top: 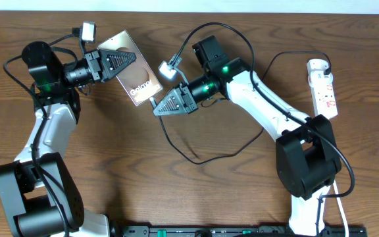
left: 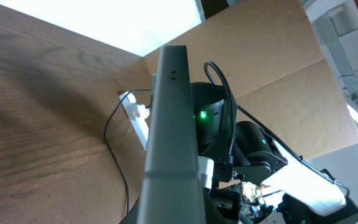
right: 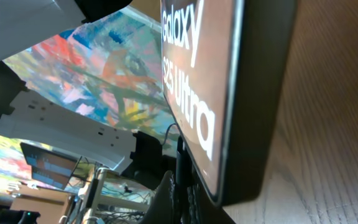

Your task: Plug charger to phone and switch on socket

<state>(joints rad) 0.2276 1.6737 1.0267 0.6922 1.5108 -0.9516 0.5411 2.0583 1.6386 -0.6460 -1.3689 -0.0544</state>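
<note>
Wooden table (top: pixel 176 204): phone (top: pixel 137 79) held tilted, socket (top: pixel 325 87) well apart.
The left gripper (top: pixel 127 60) clamps the phone; the right gripper (top: pixel 158 110), closed on the charger (top: pixel 196 160) tip at its lower edge, should square up before pushing gently.

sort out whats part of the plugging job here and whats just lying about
For the job:
- phone, clamped in the left gripper
- charger, its plug end pinched in the right gripper beside the phone
- socket, off at the table's far right

Just there:
- wooden table
- cardboard sheet
- colourful picture
</note>
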